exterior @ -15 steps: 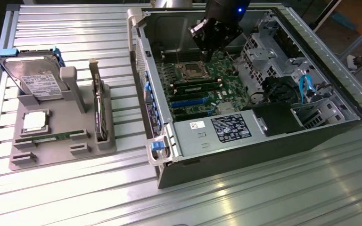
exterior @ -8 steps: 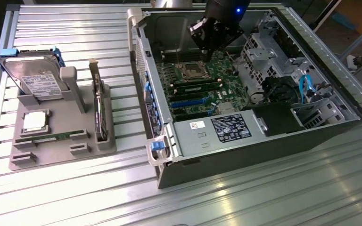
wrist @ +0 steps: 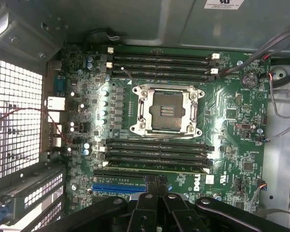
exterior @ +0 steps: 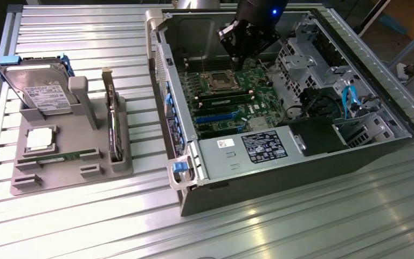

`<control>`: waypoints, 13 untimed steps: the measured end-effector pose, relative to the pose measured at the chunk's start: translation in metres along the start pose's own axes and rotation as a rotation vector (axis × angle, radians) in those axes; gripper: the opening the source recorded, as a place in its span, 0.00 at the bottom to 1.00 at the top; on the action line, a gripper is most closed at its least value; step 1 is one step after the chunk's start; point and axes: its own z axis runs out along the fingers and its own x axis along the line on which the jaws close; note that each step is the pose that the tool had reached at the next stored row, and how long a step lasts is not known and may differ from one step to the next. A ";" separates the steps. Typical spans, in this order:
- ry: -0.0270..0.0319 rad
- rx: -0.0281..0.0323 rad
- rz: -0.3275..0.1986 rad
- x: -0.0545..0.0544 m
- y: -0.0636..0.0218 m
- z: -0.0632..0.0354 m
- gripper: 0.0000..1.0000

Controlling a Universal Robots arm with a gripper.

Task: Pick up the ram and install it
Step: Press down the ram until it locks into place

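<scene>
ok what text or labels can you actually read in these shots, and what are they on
"DELL": sideways white letters on the motherboard, near the lower memory slots in the wrist view.
Hard drive label: printed lines, too small to read.
Power supply black label and small white sticker: unreadable.
White sticker on the case wall in the wrist view: cut off, unreadable.
Motherboard silkscreen: too fine to read.

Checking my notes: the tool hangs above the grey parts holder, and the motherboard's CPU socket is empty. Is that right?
Not quite: the exterior view shows the tool above the motherboard inside the open case, not the holder. The CPU socket is empty.
</scene>
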 end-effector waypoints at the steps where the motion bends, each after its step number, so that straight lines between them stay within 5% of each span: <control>1: 0.0000 0.0000 0.000 -0.001 0.0000 0.0000 0.11; 13: -0.0071 -0.0011 0.000 -0.003 -0.0001 0.0000 0.11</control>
